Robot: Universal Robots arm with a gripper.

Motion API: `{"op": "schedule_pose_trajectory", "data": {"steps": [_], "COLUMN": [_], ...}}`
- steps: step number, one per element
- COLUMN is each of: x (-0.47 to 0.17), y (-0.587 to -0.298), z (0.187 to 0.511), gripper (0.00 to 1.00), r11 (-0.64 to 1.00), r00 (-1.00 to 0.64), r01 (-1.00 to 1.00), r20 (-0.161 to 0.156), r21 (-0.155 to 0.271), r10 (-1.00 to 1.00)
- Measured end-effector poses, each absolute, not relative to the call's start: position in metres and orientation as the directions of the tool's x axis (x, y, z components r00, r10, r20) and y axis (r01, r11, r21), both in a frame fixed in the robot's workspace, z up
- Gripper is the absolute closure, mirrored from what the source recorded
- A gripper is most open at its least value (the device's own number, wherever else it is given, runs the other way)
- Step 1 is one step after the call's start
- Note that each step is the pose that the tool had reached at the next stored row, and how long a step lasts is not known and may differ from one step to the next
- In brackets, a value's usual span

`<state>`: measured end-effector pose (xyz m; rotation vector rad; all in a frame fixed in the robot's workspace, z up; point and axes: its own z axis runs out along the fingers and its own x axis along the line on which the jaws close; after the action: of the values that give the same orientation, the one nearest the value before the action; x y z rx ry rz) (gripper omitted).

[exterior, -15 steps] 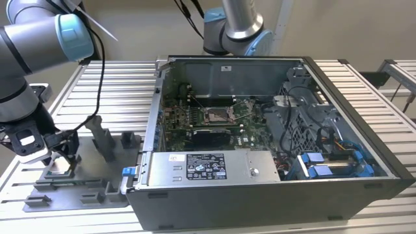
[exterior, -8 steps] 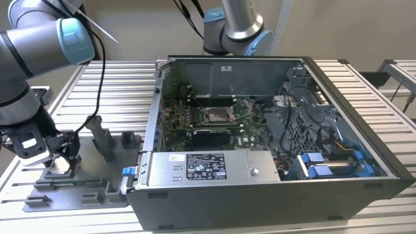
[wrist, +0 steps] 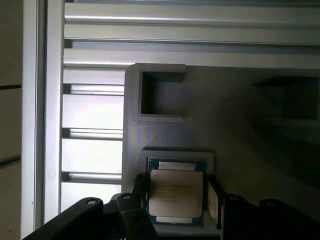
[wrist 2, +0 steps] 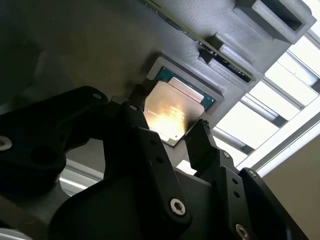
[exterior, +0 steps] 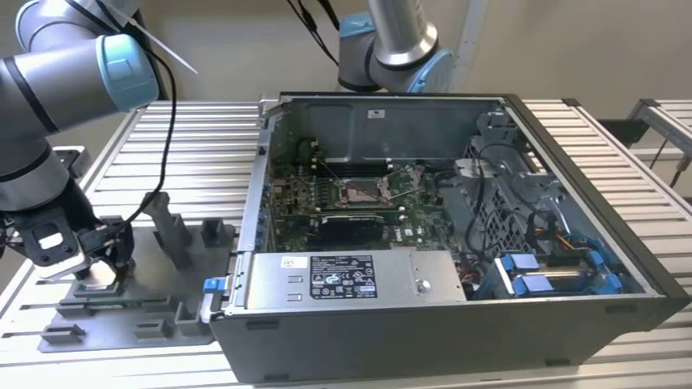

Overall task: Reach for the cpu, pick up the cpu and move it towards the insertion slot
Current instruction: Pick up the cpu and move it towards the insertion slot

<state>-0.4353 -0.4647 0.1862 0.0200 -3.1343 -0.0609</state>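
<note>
The cpu (wrist: 176, 192), a small silvery square on a green base, lies in a square recess of the grey plastic fixture (wrist: 160, 145). My gripper (wrist: 177, 185) is down over it, open, one black finger beside each of two opposite edges. The second wrist view shows the same: the cpu (wrist 2: 172, 107) sits between the fingers (wrist 2: 200, 135) of the gripper (wrist 2: 169, 117), still seated in the recess. In the exterior view the gripper (exterior: 103, 271) is low over the fixture (exterior: 141, 324) at the left. The insertion slot (exterior: 362, 190), metal-framed with a dark centre, sits on the board inside the open computer case (exterior: 433, 324).
The case stands at the exterior view's right of the fixture, with a silver labelled box (exterior: 346, 279) at its front and cables and blue clips (exterior: 540, 275) at its right. Upright grey fixture blocks (exterior: 173, 227) stand between gripper and case. A slatted metal table (exterior: 194, 138) lies under everything.
</note>
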Motion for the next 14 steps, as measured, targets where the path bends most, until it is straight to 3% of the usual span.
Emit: {"op": "schedule_pose_trajectory", "data": {"steps": [14], "x": [-0.4353], "y": [-0.4647], "z": [0.1854], "gripper": [0.0], "r11": [0.999], "r00": [-1.0], "r01": [-0.013], "r20": [0.006], "r21": [0.039], "r10": [-0.013]}}
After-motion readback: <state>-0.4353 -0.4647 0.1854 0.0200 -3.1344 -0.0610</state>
